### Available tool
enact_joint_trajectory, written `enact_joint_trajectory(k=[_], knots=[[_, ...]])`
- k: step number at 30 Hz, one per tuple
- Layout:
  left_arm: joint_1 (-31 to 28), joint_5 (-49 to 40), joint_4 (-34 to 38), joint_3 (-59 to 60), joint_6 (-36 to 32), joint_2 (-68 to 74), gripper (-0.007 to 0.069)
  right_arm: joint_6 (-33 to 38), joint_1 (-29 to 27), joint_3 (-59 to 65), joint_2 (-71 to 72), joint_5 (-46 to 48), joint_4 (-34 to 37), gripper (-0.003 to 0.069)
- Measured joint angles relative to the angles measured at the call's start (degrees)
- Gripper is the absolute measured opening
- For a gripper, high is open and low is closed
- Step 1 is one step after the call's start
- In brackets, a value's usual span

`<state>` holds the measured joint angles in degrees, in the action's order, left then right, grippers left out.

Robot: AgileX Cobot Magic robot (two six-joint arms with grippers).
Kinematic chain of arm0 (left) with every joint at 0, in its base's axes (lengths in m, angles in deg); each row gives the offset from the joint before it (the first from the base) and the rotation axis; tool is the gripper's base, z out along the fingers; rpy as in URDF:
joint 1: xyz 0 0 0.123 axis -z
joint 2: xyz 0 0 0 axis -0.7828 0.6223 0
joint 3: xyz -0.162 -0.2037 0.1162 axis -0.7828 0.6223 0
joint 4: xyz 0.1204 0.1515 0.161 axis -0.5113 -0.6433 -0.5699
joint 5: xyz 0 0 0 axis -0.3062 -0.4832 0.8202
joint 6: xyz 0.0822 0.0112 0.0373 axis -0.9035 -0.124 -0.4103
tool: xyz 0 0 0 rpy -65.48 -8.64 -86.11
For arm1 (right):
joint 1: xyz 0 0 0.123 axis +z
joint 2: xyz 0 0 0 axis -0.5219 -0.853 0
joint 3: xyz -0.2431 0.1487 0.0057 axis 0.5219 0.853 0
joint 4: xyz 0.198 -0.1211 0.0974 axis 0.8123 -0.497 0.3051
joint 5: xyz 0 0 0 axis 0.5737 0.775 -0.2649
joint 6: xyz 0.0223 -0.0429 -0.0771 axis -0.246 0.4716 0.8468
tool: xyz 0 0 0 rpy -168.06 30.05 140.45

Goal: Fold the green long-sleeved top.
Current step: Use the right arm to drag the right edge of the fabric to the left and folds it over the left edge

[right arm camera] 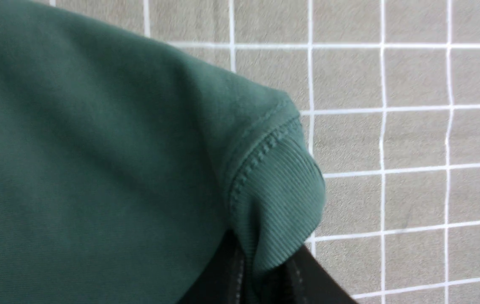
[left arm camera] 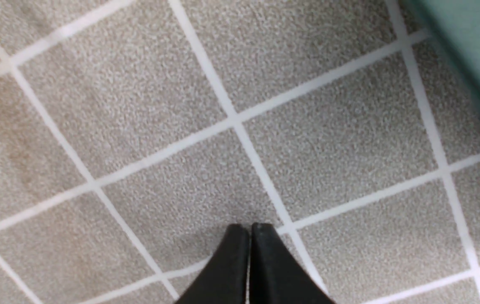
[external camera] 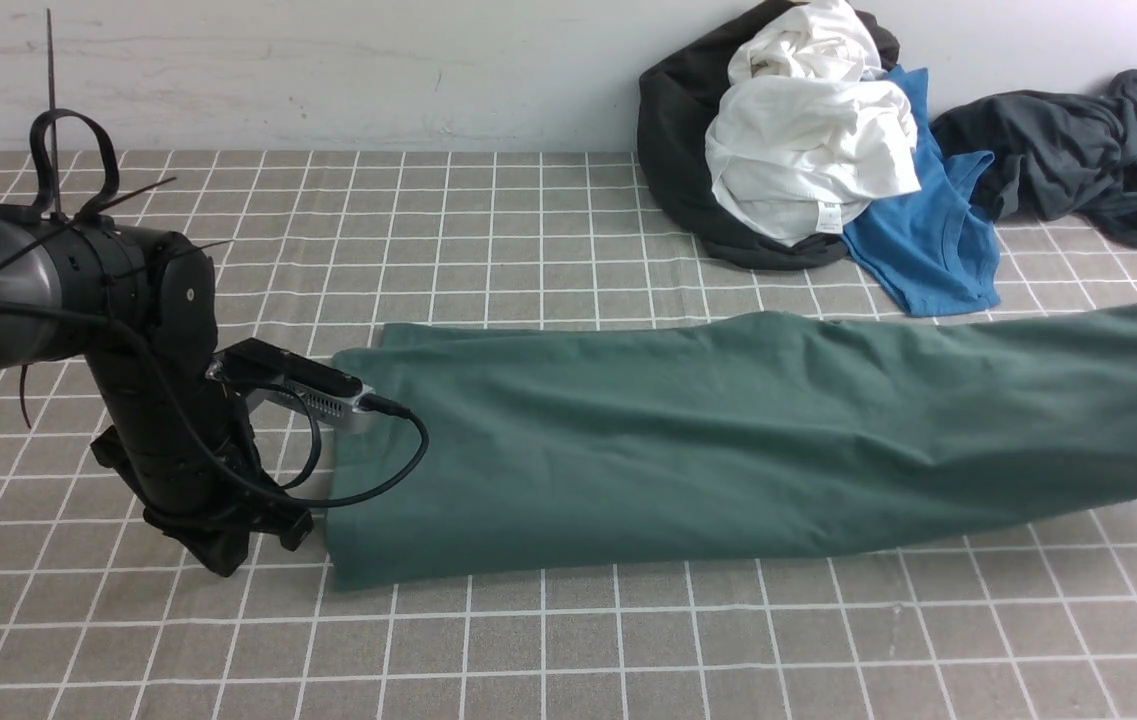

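Garment under fold: a dark green long-sleeved cotton top lies stretched across the grey checked tablecloth, spanning from one claw to the other. The left gripper has its fingers pressed together on nothing, tips at the cloth, with the top's near corner just beside it. The right gripper pinches the top's ribbed green band, and the fabric drapes away from it. A heap of black, white and blue clothes sits well beyond both claws.
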<state>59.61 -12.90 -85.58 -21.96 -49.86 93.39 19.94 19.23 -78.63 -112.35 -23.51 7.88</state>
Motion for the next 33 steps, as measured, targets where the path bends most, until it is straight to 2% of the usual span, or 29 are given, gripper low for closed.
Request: enact_joint_trajectory(k=[6, 9, 12, 13, 15, 19, 22, 23, 25, 30, 33], knots=[[0.0, -1.8, 0.0, -0.6, 0.0, -3.6, -0.0007, 0.0, 0.1, -7.7, 0.7, 7.4, 1.2, 0.0062], [0.0, -2.2, -0.4, -2.0, 0.0, -9.5, -0.0007, 0.9, 1.6, -13.7, 2.8, 10.3, 4.9, 0.0062], [0.0, -2.4, -0.9, -3.8, 0.0, -16.0, -0.0007, 3.3, 5.8, -20.1, 4.3, 12.5, 10.0, 0.0062], [0.0, -2.6, -1.6, -4.6, 0.0, -18.5, -0.0007, 4.4, 9.1, -23.2, 4.4, 13.1, 12.4, 0.0062], [0.0, -2.8, -1.9, -5.1, 0.0, -20.1, -0.0007, 4.8, 11.8, -25.2, 4.4, 13.3, 13.7, 0.0062], [0.0, -3.4, -2.9, -6.4, 0.0, -28.3, -0.0007, 5.1, 25.2, -31.2, 1.2, 12.9, 15.8, 0.0062], [0.0, -3.9, -2.9, -6.4, 0.0, -31.6, -0.0007, 5.1, 33.3, -32.3, -2.8, 10.9, 16.7, 0.0062], [0.0, -4.0, -2.9, -6.4, 0.0, -32.0, -0.0007, 5.1, 34.3, -32.3, -3.4, 10.7, 16.8, 0.0062], [0.0, -5.0, -3.0, -6.4, 0.0, -33.4, -0.0007, 5.1, 40.6, -32.4, -8.0, 7.8, 18.7, 0.0062], [0.0, -5.2, -3.0, -6.3, 0.0, -33.7, -0.0007, 4.5, 49.1, -32.4, -16.1, 0.4, 20.4, 0.0062], [0.0, -5.2, -3.0, -5.7, 0.0, -33.7, -0.0007, 2.3, 51.3, -32.4, -20.2, -3.2, 20.8, 0.0062]])
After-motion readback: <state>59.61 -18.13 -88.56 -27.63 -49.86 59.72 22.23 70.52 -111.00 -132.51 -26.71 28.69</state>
